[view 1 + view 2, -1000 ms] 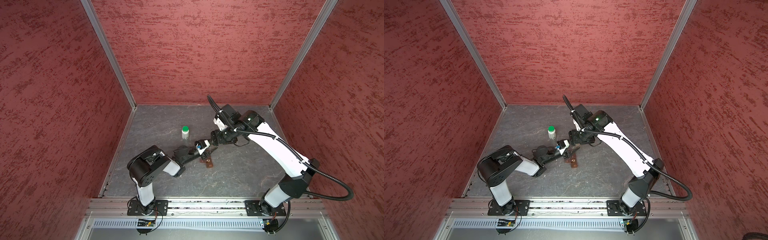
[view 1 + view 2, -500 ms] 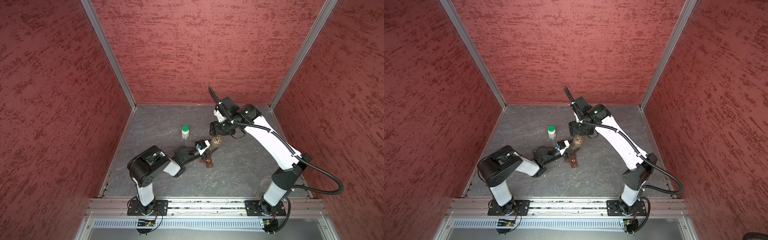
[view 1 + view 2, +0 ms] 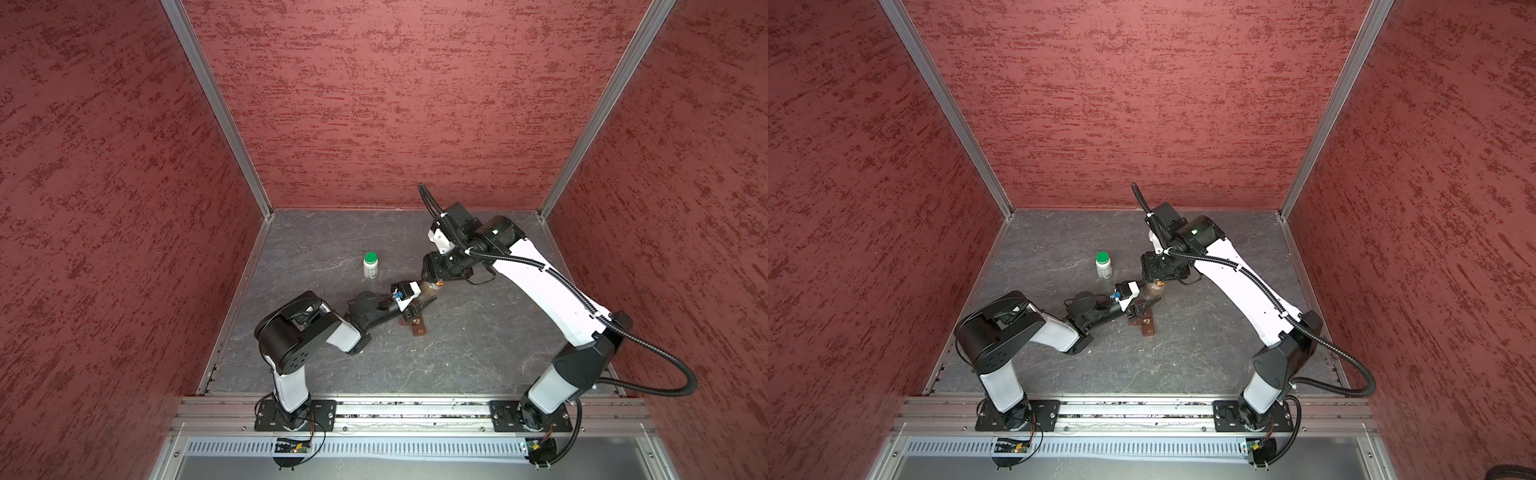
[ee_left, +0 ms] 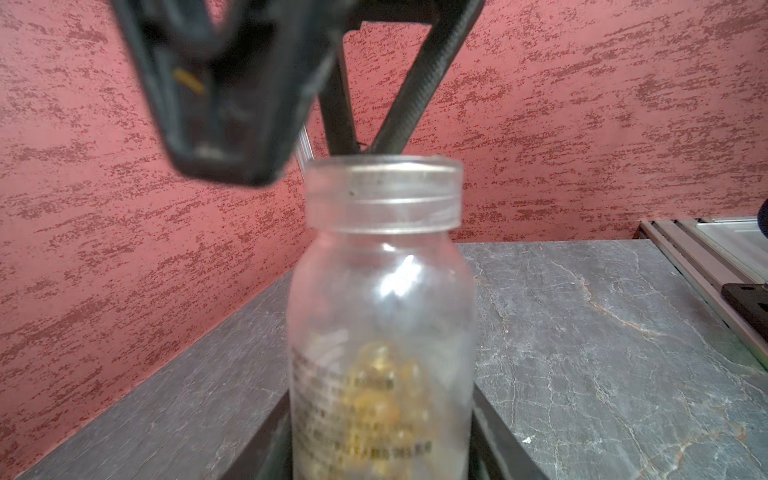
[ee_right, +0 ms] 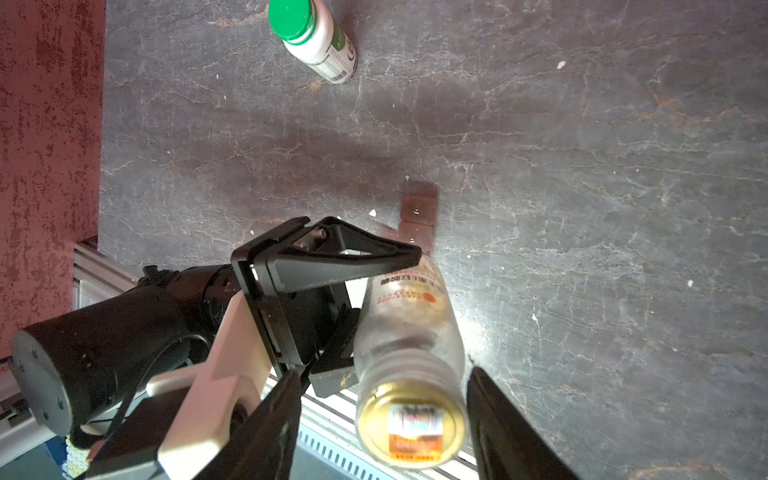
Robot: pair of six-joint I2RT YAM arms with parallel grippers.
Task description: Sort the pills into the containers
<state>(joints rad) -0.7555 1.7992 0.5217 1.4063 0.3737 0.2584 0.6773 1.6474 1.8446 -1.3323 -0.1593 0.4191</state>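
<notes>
R arm (image 3: 540, 286): reaches far-left over mid surface (image 3: 478, 357), wrist pointing down. L arm (image 3: 316, 328): low, stretched right. L end effector (image 3: 424, 302): clamped on body of clear bottle (image 5: 409, 316), approx upright, mid surface. R end effector (image 5: 384, 372): open, fingers straddling gold cap (image 5: 411, 424), not gripping. White bottle (image 3: 370, 266) stands far-left of it. Brown strip (image 3: 415, 325) just near side. Amber pills (image 4: 374, 399) inside clear bottle.

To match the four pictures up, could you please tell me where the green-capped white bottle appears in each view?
In a top view: the green-capped white bottle stands upright, up and left of the clear gold-capped bottle.
In a top view: again up and left of it.
Left wrist: not in it.
Right wrist: it shows beyond the clear bottle's base, cap cut by the frame.
Shared landmark: the clear gold-capped bottle, in all four views.
</notes>
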